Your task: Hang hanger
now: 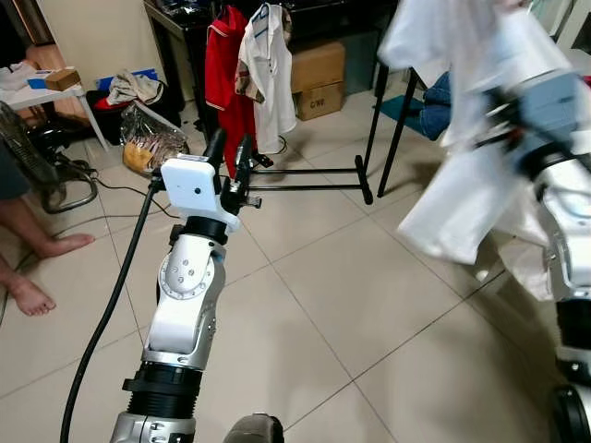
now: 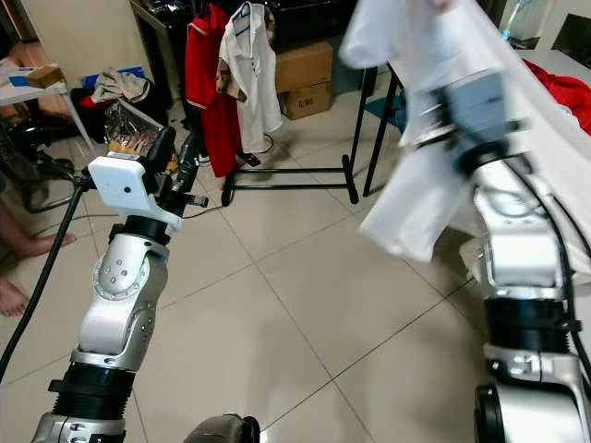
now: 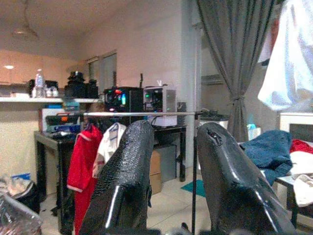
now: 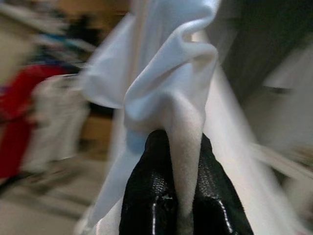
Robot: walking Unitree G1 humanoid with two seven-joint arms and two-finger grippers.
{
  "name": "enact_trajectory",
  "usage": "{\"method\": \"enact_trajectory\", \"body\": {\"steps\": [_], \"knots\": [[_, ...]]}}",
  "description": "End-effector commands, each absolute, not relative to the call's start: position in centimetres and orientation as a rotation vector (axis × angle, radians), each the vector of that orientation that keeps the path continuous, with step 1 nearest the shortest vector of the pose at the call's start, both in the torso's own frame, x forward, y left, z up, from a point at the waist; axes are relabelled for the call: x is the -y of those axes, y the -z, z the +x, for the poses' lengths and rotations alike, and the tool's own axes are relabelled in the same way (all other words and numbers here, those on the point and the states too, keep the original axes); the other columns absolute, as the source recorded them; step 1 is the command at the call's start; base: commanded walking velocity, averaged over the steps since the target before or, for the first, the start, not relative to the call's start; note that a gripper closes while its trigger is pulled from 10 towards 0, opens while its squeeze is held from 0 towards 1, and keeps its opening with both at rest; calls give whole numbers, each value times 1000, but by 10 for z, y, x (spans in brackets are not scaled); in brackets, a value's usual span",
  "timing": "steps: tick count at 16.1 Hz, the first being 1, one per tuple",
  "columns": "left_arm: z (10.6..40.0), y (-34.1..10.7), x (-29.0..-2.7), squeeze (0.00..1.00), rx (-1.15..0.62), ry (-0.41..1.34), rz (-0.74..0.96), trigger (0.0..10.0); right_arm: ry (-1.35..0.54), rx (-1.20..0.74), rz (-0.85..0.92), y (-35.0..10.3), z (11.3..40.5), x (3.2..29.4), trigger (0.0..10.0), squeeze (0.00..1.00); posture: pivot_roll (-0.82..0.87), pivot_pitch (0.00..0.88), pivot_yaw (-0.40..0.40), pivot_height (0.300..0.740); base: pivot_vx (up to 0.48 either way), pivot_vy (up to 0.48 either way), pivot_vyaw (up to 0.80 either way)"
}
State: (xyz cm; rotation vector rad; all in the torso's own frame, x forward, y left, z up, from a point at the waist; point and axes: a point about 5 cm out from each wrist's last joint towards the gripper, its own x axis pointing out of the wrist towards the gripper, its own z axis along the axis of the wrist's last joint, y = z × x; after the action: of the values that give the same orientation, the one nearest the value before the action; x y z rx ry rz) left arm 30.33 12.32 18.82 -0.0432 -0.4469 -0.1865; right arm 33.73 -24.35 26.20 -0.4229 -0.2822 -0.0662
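My right gripper point(image 4: 178, 142) is raised at the right and shut on a fold of a white garment point(image 1: 462, 185). The cloth hangs blurred over the right wrist, and I cannot make out a hanger in it. My left gripper point(image 1: 229, 148) is lifted in front of me, open and holding nothing, pointing at the black clothes rack point(image 1: 314, 175). The rack's rail point(image 3: 142, 113) runs across behind the open left gripper point(image 3: 176, 132) in the left wrist view. A red shirt point(image 1: 224, 74) and a white shirt point(image 1: 266, 74) hang at the rack's left end.
A person's bare feet point(image 1: 37, 268) rest on the tiles at the left, near a floor fan point(image 1: 28, 148). A black cable point(image 1: 120, 277) trails beside my left arm. Cardboard boxes point(image 1: 317, 78), a bag point(image 1: 148, 138) and a blue clothes pile point(image 1: 434, 101) lie beyond the rack.
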Motion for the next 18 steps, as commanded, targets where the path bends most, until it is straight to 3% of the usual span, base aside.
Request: {"method": "enact_trajectory", "body": {"steps": [1, 4, 6, 12, 15, 18], "knots": [[304, -189, -121, 0, 451, 200, -32, 10000, 182, 400, -429, -288, 333, 253, 10000, 0, 129, 0, 46, 740, 0, 0, 0], [304, -190, -120, 0, 462, 200, -31, 10000, 287, 532, -413, -308, 324, 261, 10000, 0, 128, 0, 43, 740, 0, 0, 0], [304, -191, -120, 0, 470, 199, -32, 10000, 256, 592, -384, -315, 322, 255, 10000, 0, 126, 0, 42, 740, 0, 0, 0], [303, -193, -118, 0, 490, 203, -31, 10000, -319, 695, -106, -324, 309, 186, 10000, 0, 128, 0, 35, 740, 0, 0, 0], [302, -193, -118, 0, 493, 202, -30, 10000, -360, 801, -30, -340, 299, 183, 10000, 0, 128, 0, 35, 740, 0, 0, 0], [302, -193, -118, 0, 495, 202, -29, 10000, -453, 771, -3, -337, 296, 172, 10000, 0, 133, 0, 33, 740, 0, 0, 0]]}}
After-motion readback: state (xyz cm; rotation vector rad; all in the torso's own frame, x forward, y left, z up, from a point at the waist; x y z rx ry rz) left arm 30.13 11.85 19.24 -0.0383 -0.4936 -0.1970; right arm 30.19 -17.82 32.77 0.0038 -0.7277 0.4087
